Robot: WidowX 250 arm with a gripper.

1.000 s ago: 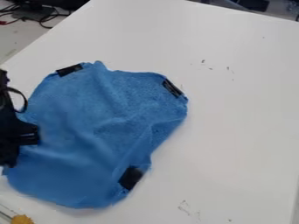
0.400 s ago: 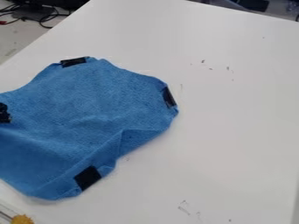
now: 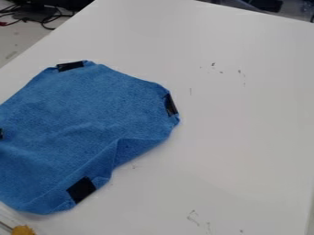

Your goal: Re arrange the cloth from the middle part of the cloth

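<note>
The blue cloth [image 3: 92, 110] lies on the left half of the white table, running to the view's left edge. Black patches mark its upper left corner, its right corner and its lower end. A diagonal fold runs along its lower right side, with a loose flap beside it. At the left edge, against the cloth, a small black bit [image 3: 1, 133] shows; I cannot tell whether it is my gripper's tip or another patch.
The white table [image 3: 245, 128] extends to the right and back of the cloth, with a few small dark marks. A yellow-orange object [image 3: 23, 230] sits at the lower left corner. Black cables [image 3: 46, 18] lie beyond the table at the upper left.
The arm has moved left, nearly or fully out of view. The cloth has shifted left, and its lower patch has travelled left with it. The fold at its lower right looks larger.
</note>
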